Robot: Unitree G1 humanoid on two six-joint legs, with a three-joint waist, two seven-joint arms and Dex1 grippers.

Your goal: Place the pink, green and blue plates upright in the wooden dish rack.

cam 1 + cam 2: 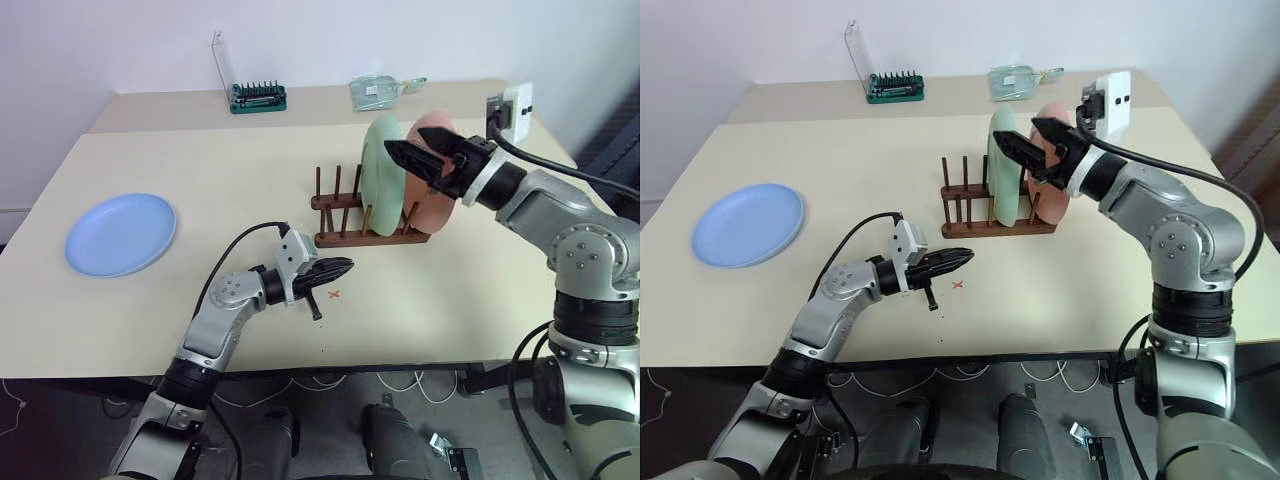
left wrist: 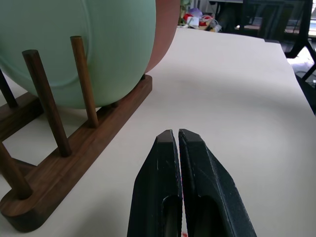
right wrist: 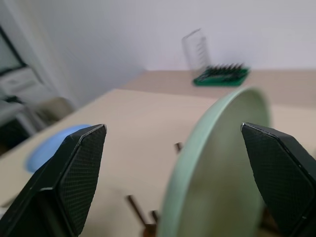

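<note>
Your right gripper (image 1: 420, 157) is spread wide, holding nothing, hovering at the top edge of the green plate (image 1: 380, 175); in the right wrist view the plate's rim sits between the two fingers without touching either. Your left gripper (image 1: 345, 267) is pressed together, empty, low over the table (image 1: 200, 160) just in front of the wooden dish rack (image 1: 345, 215). Green plate stands upright between the pegs, pale mint, matte. Pink plate (image 1: 432, 195) stands upright just to the right of it in the same rack, salmon, partly hidden by the right gripper. Blue plate (image 1: 121, 233) lies flat on the table, well apart from the rack on your left side.
</note>
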